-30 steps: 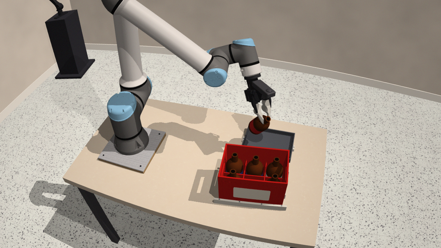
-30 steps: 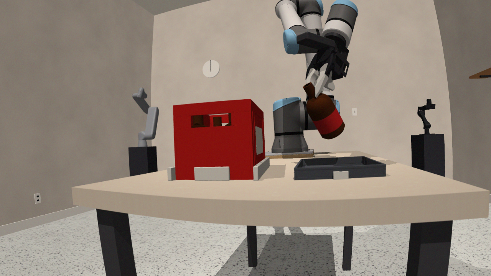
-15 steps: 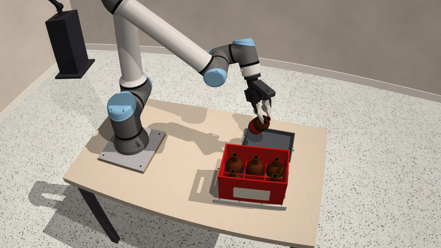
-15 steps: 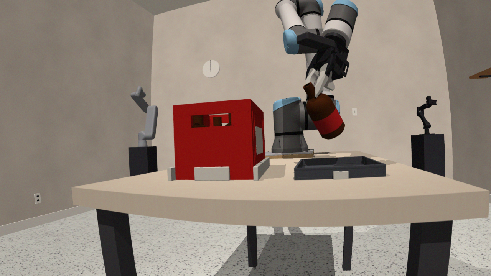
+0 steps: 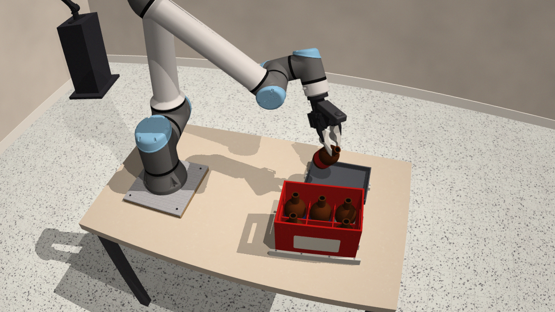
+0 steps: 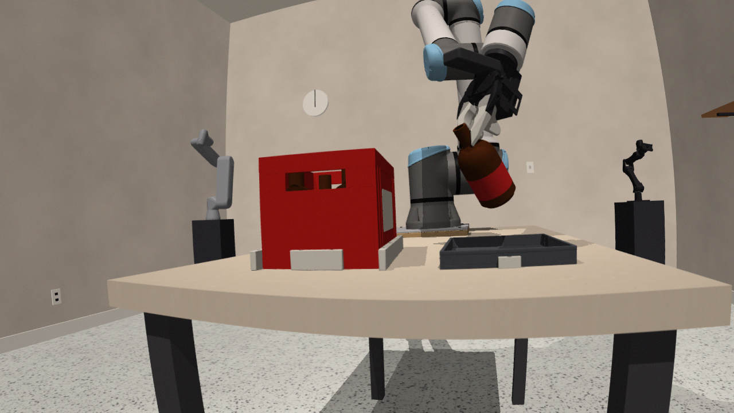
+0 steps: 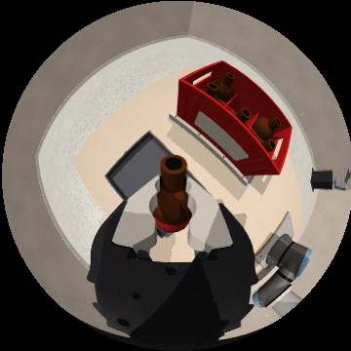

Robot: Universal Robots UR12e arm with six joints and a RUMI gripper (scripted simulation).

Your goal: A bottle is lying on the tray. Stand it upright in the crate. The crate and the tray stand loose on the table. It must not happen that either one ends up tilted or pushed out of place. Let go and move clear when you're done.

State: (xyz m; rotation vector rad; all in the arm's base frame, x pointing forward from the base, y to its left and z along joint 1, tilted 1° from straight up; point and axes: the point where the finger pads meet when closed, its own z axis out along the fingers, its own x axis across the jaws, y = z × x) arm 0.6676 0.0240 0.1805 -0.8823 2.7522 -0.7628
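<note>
The brown bottle with a red label hangs tilted in the air above the tray, neck up and base angled down. My gripper is shut on the bottle's neck. The dark grey tray holds nothing that I can see. The red crate stands upright beside it. Three bottles stand in its far row in the top view. Two more show at the ends of the near row; no neck shows in the near middle compartment.
Pale rails run along the crate's foot. Thin dividers part its compartments. Bottle necks, such as one by the crate's middle, rise between the walls. The arm's base plate is at the table's other end.
</note>
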